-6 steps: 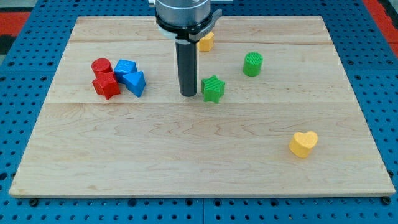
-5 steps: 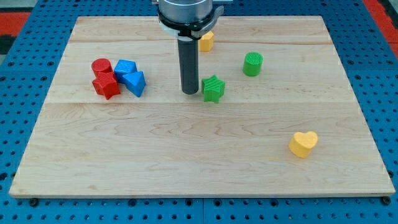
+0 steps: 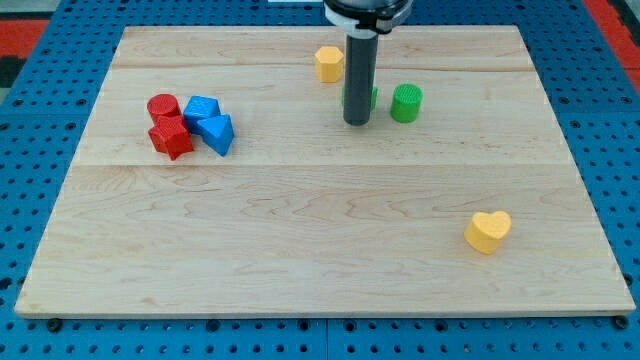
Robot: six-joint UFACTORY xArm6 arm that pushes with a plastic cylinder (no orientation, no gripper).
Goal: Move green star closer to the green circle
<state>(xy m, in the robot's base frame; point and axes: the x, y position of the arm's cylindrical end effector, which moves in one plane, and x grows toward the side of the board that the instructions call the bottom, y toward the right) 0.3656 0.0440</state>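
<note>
My tip (image 3: pixel 356 122) rests on the pale wooden tabletop (image 3: pixel 300 250) toward the top edge, right of centre. I have no claw to open or close, only a straight dark rod, so there is nothing to grip with. The small green star-shaped block (image 3: pixel 373 98) sits just behind the rod on its right side, almost wholly hidden; only a green sliver shows. It lies just beside the ribbed green cylinder, the green circle (image 3: pixel 406 103), with at most a narrow gap between them; whether they touch I cannot tell.

By my judgement the task is nearly done. To finish well, a short, slow nudge toward the right edge is all that is called for, with the rod squarely behind the star, so it does not slip past the circle or knock it away.

Which way the star points I cannot say; too little shows. A star is compact, so I would expect no clear long axis.
</note>
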